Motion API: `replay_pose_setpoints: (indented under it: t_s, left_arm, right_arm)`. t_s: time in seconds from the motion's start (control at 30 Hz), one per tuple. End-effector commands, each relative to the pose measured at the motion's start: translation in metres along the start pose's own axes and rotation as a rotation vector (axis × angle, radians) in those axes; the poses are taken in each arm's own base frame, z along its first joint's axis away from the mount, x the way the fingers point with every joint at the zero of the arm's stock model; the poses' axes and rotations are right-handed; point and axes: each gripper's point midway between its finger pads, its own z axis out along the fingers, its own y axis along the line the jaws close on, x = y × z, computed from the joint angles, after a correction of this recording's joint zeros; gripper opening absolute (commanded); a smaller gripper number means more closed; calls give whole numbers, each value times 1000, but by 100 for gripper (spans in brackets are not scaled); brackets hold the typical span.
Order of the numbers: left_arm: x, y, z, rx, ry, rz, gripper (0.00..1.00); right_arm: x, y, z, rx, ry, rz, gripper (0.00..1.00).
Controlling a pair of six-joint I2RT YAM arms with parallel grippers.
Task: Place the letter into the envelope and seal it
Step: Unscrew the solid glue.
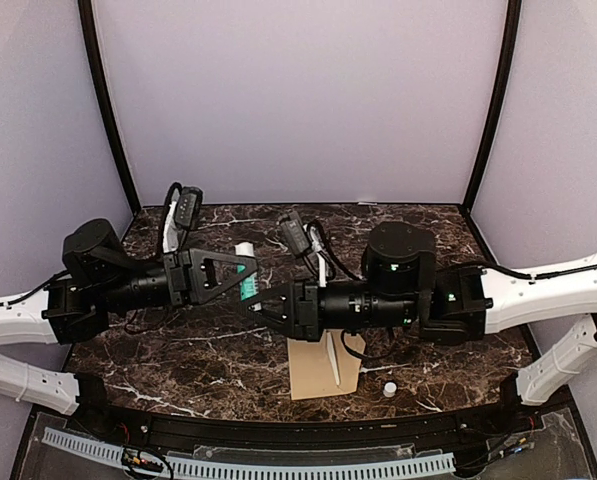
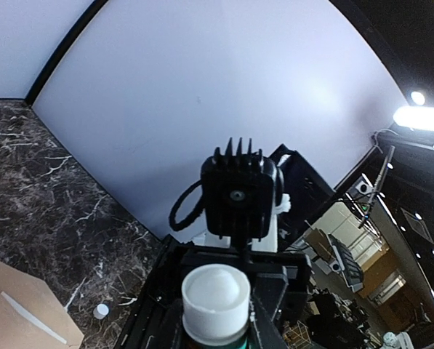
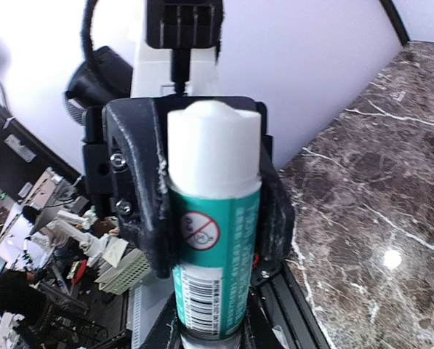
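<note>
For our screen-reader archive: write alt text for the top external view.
Above a dark marble table, the left gripper clamps a teal-and-white glue stick while the right gripper meets its lower end. A brown envelope lies below, beside a white cap.

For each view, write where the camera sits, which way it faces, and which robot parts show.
Top external: above, behind the bases, looking down at the table; left arm and right arm show.
Left wrist: faces the right arm's wrist camera across the glue stick.
Right wrist: faces the left gripper clasping that stick.
Shared: glue stick in all three; envelope in top and left-wrist views.
</note>
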Motion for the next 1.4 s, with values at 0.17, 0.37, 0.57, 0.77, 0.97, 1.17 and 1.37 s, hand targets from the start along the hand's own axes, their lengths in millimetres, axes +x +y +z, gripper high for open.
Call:
replay_pose_setpoints:
  t_s: [0.17,0.37,0.57,0.77,0.97,1.17,1.37]
  left_arm:
    - [13,-69,-13,345,104,115,0]
    - [11,-70,-14,347,101,122,0]
    - [-8,-52,-20,208,-25,124,0]
    - [-22,7,-33,-144,-113,55,0]
    - [-18,65,-45,-471,-109,-25,0]
    - [-10,81,-39,-526,-82,-61,0]
    - [-6,80,-32,-494,-77,-74,0]
  right_arm:
    - [-28,77,-21,-380,-80,-87,0]
    - [-29,72,-21,-358,-94,-82,2]
    - [-34,38,-27,-169,-134,-71,42]
    - [-19,-40,-30,263,-73,-29,61]
    - [-13,-42,-16,365,-21,-77,57]
    - [-3,-39,7,385,18,-90,43]
    - [8,-51,20,480,64,-96,35]
